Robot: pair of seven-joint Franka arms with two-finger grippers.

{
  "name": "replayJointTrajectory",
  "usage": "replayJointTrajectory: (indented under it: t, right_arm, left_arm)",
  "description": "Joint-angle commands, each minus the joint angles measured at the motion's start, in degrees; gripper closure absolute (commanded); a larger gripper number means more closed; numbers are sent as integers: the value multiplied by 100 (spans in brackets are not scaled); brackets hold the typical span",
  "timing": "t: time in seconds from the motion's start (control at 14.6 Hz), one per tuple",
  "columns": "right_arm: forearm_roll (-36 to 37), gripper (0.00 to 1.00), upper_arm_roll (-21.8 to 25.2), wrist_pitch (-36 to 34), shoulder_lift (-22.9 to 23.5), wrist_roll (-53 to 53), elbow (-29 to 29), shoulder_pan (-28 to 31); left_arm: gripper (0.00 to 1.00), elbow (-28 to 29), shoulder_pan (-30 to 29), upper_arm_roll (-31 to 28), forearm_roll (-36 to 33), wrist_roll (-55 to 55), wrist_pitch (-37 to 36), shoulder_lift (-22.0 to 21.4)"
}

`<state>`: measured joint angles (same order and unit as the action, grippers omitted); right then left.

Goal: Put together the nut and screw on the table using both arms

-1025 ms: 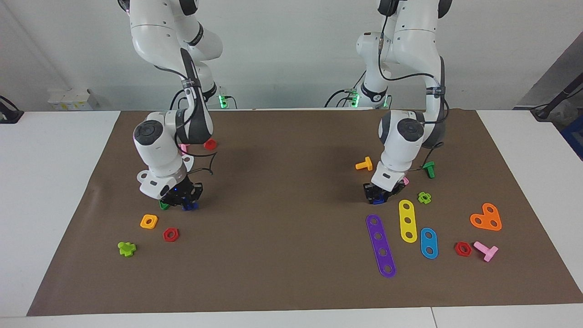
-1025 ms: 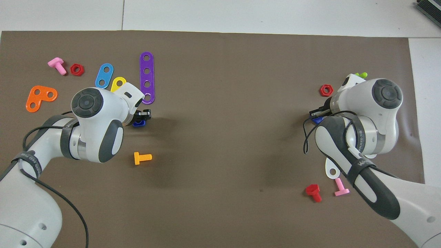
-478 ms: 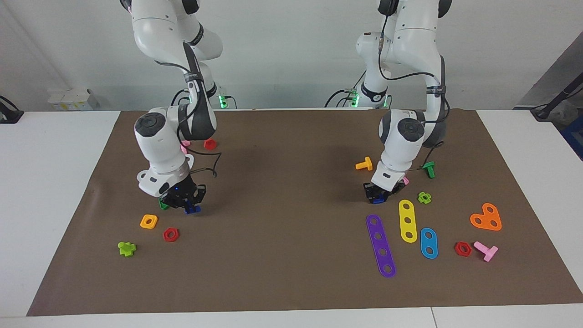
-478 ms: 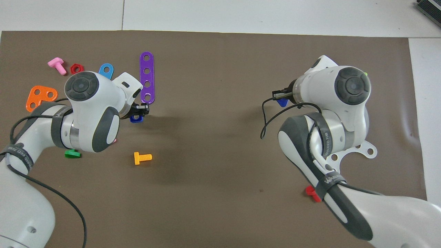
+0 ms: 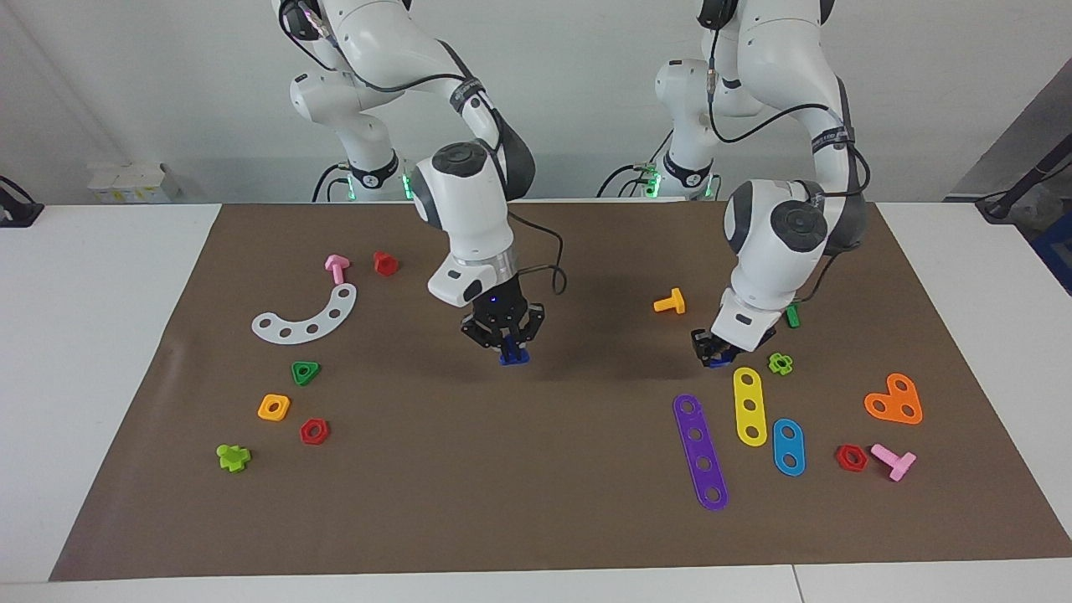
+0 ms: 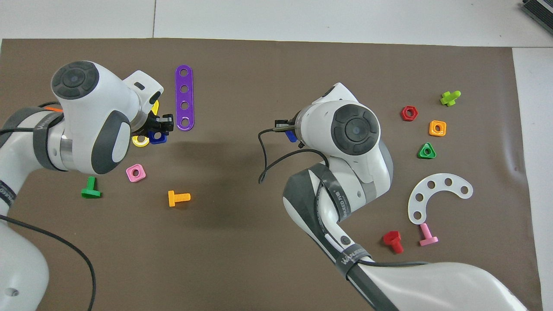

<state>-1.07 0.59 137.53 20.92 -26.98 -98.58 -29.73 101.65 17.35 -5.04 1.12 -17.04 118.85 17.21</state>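
My left gripper (image 5: pixel 713 355) is shut on the small blue square nut (image 5: pixel 718 363), holding it well above the brown mat (image 5: pixel 536 502) beside the yellow strip. In the overhead view the nut (image 6: pixel 157 138) shows its round hole under the left gripper (image 6: pixel 160 129). Over the middle of the mat my right gripper (image 5: pixel 507 343) is raised and shut on the blue screw (image 5: pixel 513 357). From overhead only a blue corner of the screw (image 6: pixel 292 135) peeks out beside the right gripper (image 6: pixel 287 128), whose wrist hides the remainder.
Purple (image 5: pixel 700 452), yellow (image 5: pixel 750 405) and blue (image 5: pixel 788 446) strips, an orange heart plate (image 5: pixel 894 400) and an orange screw (image 5: pixel 670 302) lie around the left gripper. A white curved strip (image 5: pixel 306 316), green triangular nut (image 5: pixel 306 373) and orange square nut (image 5: pixel 274 407) lie toward the right arm's end.
The right arm has lifted the screw and swung it from its end of the table to over the mat's middle. The left gripper has risen with the nut.
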Motion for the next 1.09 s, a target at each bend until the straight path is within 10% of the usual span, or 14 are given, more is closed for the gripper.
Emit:
replayJointTrajectory:
  t: [0.0, 0.27, 1.02]
  right_arm:
    - [10, 100, 38, 256, 692, -587, 644, -330]
    - [475, 100, 29, 283, 1397, -1133, 1262, -612]
    - [634, 88, 29, 565, 1389, -1293, 788, -797]
  left_arm:
    - [90, -523, -117, 3, 107, 60, -546, 72]
    - [90, -726, -144, -5, 195, 60, -758, 72]
    - [90, -840, -65, 3, 591, -1, -679, 108]
